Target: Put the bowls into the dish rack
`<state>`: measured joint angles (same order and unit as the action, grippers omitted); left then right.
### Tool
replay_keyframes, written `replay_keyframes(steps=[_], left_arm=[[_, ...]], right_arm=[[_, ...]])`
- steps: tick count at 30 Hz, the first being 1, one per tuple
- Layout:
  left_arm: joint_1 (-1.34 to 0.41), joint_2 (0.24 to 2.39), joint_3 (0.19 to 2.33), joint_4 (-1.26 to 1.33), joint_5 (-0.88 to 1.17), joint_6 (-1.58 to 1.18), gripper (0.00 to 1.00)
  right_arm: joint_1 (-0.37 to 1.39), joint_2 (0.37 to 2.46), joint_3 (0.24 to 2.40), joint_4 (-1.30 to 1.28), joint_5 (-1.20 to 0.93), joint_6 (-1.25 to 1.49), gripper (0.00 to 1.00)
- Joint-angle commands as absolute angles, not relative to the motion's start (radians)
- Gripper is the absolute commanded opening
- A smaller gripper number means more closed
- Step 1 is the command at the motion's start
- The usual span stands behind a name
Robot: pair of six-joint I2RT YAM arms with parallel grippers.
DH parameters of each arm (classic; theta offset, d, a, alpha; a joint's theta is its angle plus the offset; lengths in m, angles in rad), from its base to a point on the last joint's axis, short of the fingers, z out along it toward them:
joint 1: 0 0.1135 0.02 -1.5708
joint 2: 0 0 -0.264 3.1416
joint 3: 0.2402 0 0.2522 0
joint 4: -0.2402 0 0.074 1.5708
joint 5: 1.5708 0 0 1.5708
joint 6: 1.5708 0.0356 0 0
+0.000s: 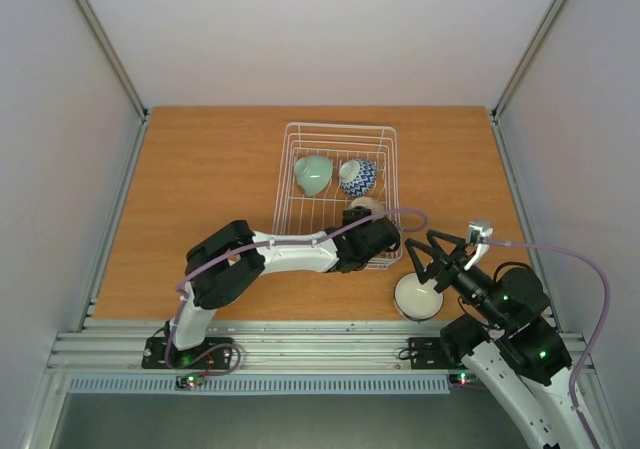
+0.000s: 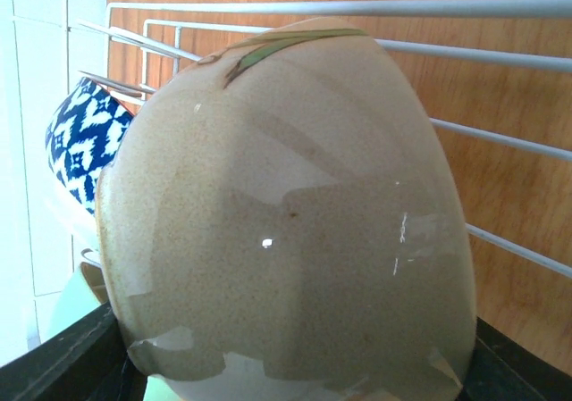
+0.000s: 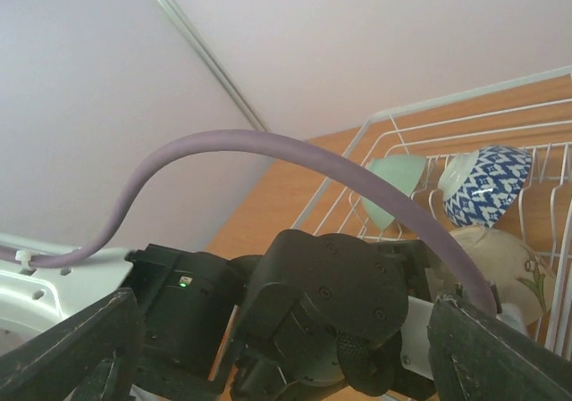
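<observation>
A: Status on L gripper [image 2: 299,365]?
B: Clamped on beige bowl [image 2: 295,222], the one w/ a green sprig. On L wrist cam, black fingers [image 2: 63,365] sit at both bottom corners w/ bowl wedged btwn them, filling nearly the whole view.
A: Where's that bowl vs dish rack [image 1: 340,126]?
B: Inside it, at rack's 5 o'clock corner in top view. It's tilted, w/ white wires right behind it.
A: Other bowls?
B: Two more in rack, both tipped on edge. Green bowl [image 1: 313,175] is at approx 11 o'clock of rack centre and blue-white bowl [image 1: 358,176] at 1 o'clock, side by side. Blue-white one is at 12 o'clock of the beige one, just beside it.
A: Anything outside?
B: White bowl [image 1: 418,297], upright on table [image 1: 200,189]. It's at 5 o'clock of rack, outside the wires, near table's front edge.
A: R gripper [image 1: 424,244]?
B: Fingers spread wide, nothing btwn them. It hangs at 12 o'clock of white bowl, overlapping its far rim in top view. It isn't touching the bowl.
A: Rack position?
B: Mid-table, 12 o'clock of the arm bases. Purple cable [image 3: 268,146] arcs across R wrist view in front of rack.
</observation>
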<state>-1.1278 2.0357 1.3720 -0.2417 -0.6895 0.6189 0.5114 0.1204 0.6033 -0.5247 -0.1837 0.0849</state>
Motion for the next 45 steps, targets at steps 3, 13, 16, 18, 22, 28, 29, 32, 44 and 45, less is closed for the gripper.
replay_keyframes(steps=[3, 13, 16, 18, 22, 28, 29, 32, 44, 45], left_arm=[[-1.114, 2.086, 1.370, -0.325, -0.693, 0.650, 0.07], [-1.120, 2.098, 1.419, -0.433, -0.614, 0.612, 0.68], [-1.120, 2.099, 1.428, -0.451, -0.599, 0.596, 0.77], [-1.121, 2.099, 1.428, -0.456, -0.595, 0.593, 0.83], [-1.123, 2.096, 1.427, -0.471, -0.578, 0.589, 0.93], [-1.124, 2.085, 1.432, -0.497, -0.542, 0.575, 0.96], [-1.124, 2.083, 1.434, -0.500, -0.538, 0.572, 0.96], [-1.124, 2.070, 1.434, -0.505, -0.524, 0.565, 0.99], [-1.125, 1.968, 1.446, -0.497, -0.470, 0.518, 0.99], [-1.126, 1.959, 1.453, -0.508, -0.454, 0.515, 0.99]], right_arm=[[0.513, 0.105, 0.612, -0.522, -0.181, 0.090, 0.86], [0.513, 0.089, 0.622, -0.549, -0.170, 0.084, 0.86], [0.513, 0.086, 0.621, -0.549, -0.169, 0.084, 0.86], [0.513, 0.084, 0.622, -0.551, -0.169, 0.083, 0.86], [0.514, 0.082, 0.626, -0.556, -0.167, 0.080, 0.86], [0.513, 0.075, 0.624, -0.560, -0.164, 0.081, 0.86], [0.512, 0.074, 0.624, -0.560, -0.164, 0.081, 0.86], [0.514, 0.075, 0.623, -0.560, -0.165, 0.080, 0.86], [0.513, 0.083, 0.615, -0.551, -0.166, 0.081, 0.86], [0.513, 0.083, 0.615, -0.551, -0.166, 0.081, 0.86]])
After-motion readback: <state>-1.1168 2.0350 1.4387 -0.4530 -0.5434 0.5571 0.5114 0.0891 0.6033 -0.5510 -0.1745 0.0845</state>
